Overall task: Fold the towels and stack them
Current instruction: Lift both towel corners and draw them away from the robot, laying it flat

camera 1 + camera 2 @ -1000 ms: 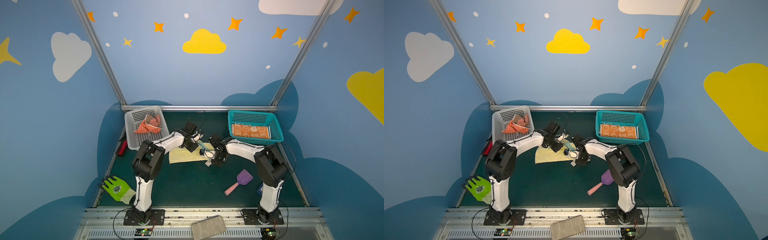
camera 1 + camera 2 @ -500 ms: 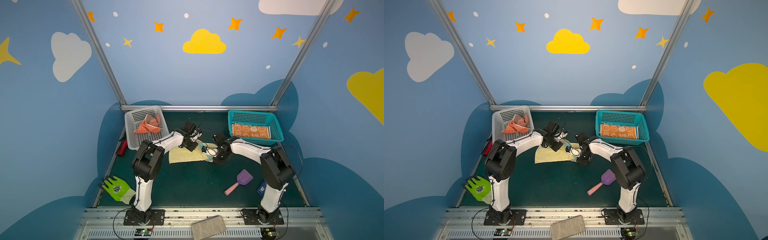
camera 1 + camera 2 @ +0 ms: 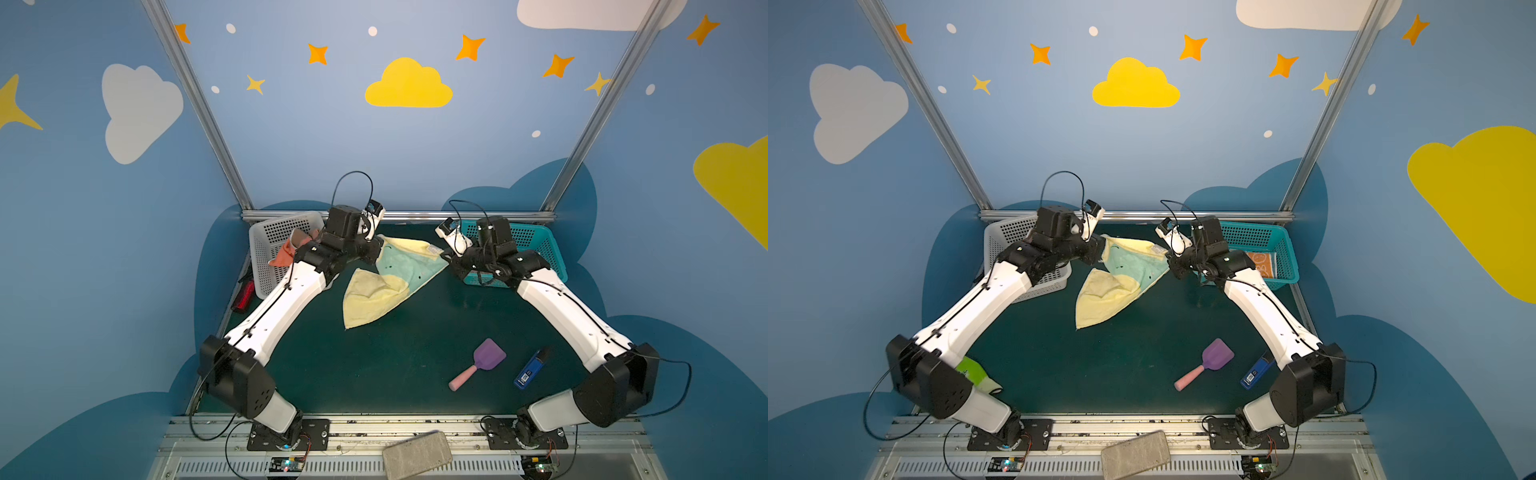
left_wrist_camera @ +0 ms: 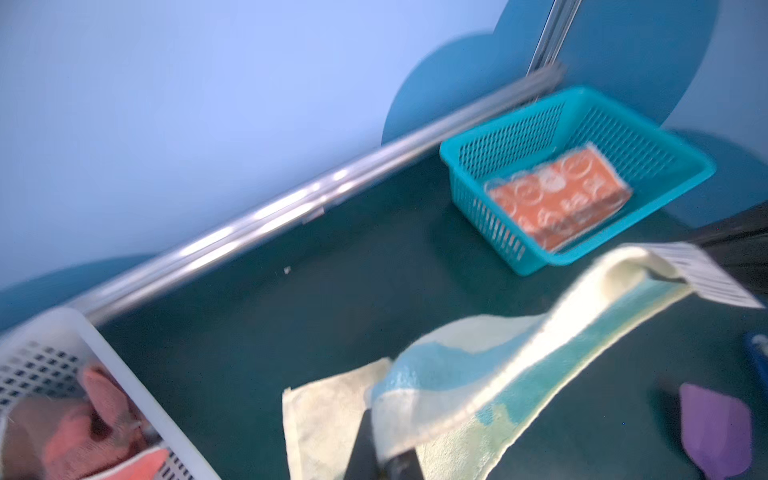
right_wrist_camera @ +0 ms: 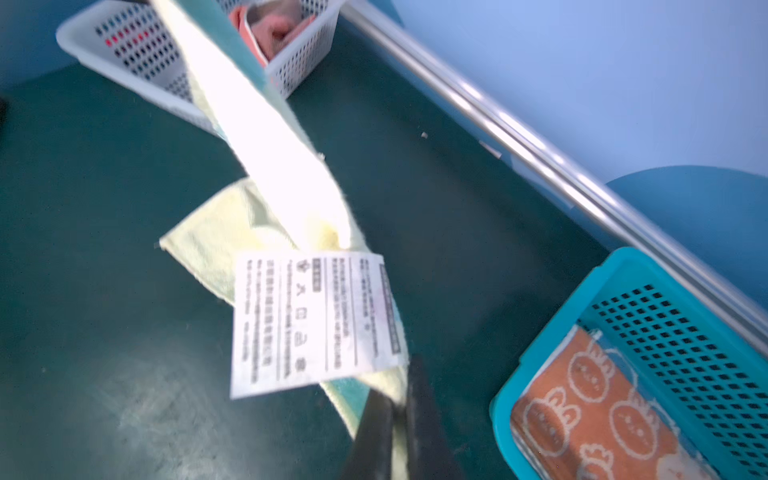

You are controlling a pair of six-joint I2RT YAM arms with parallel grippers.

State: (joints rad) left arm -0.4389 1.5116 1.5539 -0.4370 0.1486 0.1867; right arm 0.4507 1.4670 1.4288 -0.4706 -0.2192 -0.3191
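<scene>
A pale yellow and blue towel hangs spread between my two grippers above the green table in both top views, its lower corner trailing on the mat. My left gripper is shut on one upper corner, and the left wrist view shows the cloth draped over its fingers. At the far upper corner my right gripper is shut on the cloth beside its white care label. An orange towel with white rabbits lies folded in the teal basket. Salmon towels sit crumpled in the white basket.
A purple scoop with a pink handle and a blue device lie front right on the mat. A lime-green glove shows behind the left arm. A red item lies by the white basket, and a grey pad at the front rail.
The right gripper closed on the towel's corner. Both arms then rose and drew apart, lifting the towel off the mat and stretching it between them.
</scene>
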